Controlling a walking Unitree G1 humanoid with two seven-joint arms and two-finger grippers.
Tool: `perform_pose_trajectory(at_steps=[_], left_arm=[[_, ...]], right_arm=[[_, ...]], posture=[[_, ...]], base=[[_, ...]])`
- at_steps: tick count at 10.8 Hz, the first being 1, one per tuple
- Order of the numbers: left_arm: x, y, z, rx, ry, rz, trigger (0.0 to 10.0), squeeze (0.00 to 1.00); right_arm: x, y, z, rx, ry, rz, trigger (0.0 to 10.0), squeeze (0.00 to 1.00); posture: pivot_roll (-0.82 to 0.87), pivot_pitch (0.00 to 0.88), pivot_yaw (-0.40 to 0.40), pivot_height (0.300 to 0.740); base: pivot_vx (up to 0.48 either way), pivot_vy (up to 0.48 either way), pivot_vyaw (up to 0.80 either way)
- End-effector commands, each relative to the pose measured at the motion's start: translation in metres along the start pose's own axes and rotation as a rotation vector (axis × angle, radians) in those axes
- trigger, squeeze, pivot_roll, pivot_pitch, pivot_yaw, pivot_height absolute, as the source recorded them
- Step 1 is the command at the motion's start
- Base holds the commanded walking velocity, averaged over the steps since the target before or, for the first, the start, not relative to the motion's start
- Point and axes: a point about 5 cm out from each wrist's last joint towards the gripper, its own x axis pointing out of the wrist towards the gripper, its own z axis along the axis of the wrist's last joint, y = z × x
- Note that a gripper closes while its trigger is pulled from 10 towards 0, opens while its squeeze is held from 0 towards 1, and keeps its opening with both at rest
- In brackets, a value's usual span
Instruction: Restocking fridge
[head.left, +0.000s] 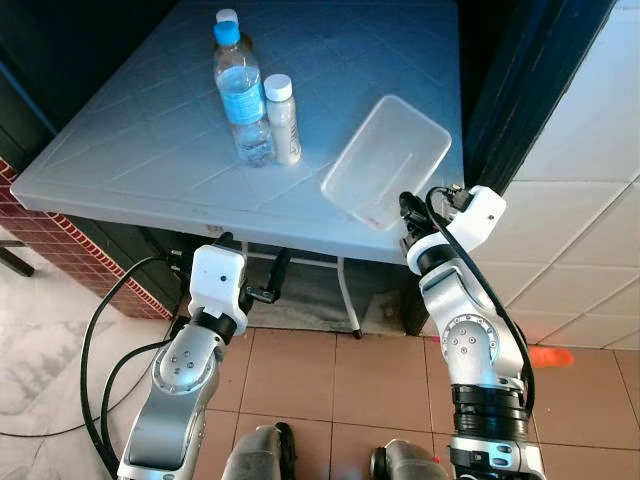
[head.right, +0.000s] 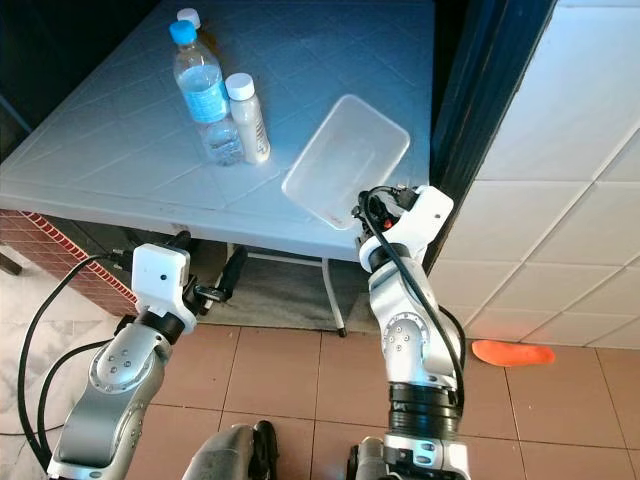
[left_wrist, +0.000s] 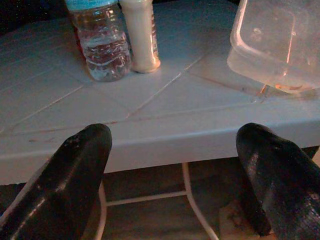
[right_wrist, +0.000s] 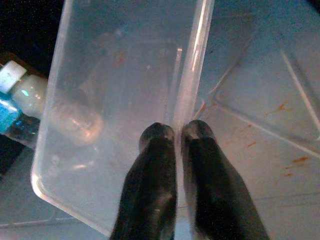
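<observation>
A clear plastic container (head.left: 385, 160) is tipped up at the near right edge of the pale table (head.left: 120, 150). My right gripper (right_wrist: 176, 131) is shut on its rim, with one finger on each side of the wall. A water bottle (head.left: 240, 95) with a blue cap stands upright on the table beside a small white bottle (head.left: 282, 120). Behind them is another bottle with a white cap (head.left: 228, 17). My left gripper (left_wrist: 172, 170) is open and sits low, just in front of the table's near edge, holding nothing.
A dark door frame (head.left: 510, 90) and a white tiled wall (head.left: 590, 200) stand close on the right. Thin table legs (head.left: 345, 290) run under the table. A brick wall (head.left: 60, 250) and cables (head.left: 100, 330) are on the left. An orange object (head.left: 550, 355) lies on the floor.
</observation>
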Motion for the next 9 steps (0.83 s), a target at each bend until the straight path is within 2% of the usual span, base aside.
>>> perform_pose_trajectory(at_steps=[1, 4, 9], left_arm=[[-0.002, 0.003, -0.005, 0.008, 0.020, 0.014, 10.0, 0.00], [-0.002, 0.003, -0.004, 0.008, 0.019, 0.017, 10.0, 0.00], [-0.001, 0.003, -0.004, 0.011, 0.019, 0.010, 10.0, 0.00]], right_arm=[[-0.001, -0.013, -0.006, -0.030, 0.029, -0.074, 10.0, 1.00], [0.004, -0.022, 0.012, -0.089, -0.039, -0.098, 10.0, 1.00], [0.011, -0.030, 0.022, -0.184, -0.046, -0.094, 10.0, 1.00]], posture=[[-0.02, 0.132, 0.080, 0.740], [-0.02, 0.132, 0.079, 0.740], [-0.02, 0.128, 0.086, 0.740]], base=[[0.000, 0.000, 0.00], [0.000, 0.000, 0.00], [0.000, 0.000, 0.00]])
